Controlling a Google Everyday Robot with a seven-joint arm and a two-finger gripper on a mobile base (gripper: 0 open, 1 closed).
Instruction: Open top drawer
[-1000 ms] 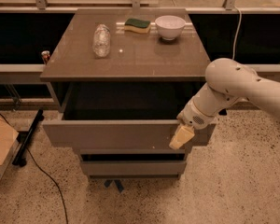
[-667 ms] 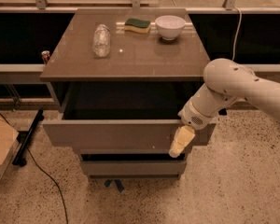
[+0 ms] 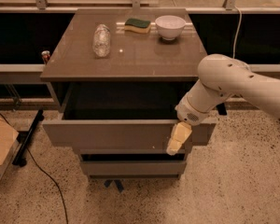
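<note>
Barely shifting, the gripper (image 3: 177, 140) is hanging against the top drawer (image 3: 116, 133). I am judging it open; I cannot tell the grasp.

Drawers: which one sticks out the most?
The top drawer, just under the tabletop: its wide front stands farthest forward. The drawer below sits further back. The gripper is at the top front's right end.
</note>
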